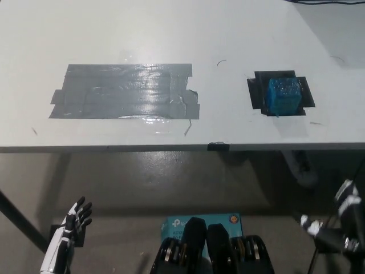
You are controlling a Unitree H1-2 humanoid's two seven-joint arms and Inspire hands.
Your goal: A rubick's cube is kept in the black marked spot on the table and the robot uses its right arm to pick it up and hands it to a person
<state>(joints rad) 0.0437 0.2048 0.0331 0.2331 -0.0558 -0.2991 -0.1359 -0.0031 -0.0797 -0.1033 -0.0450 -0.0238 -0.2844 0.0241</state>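
A blue cube (283, 96), wrapped in something shiny, sits on the black marked spot (256, 91) at the right of the white table (182, 34). My black right hand (344, 220) hangs low at the picture's bottom right, below the table's front edge and well short of the cube. It holds nothing; how its fingers stand is unclear. My white left hand (74, 222) rests at the lower left, under the table edge, fingers spread and empty.
A wide patch of grey tape (125, 91) covers the table's left middle. The table's front edge (171, 148) runs across the picture. A teal box (199, 221) lies on the floor below, and a table leg (20, 225) slants at the lower left.
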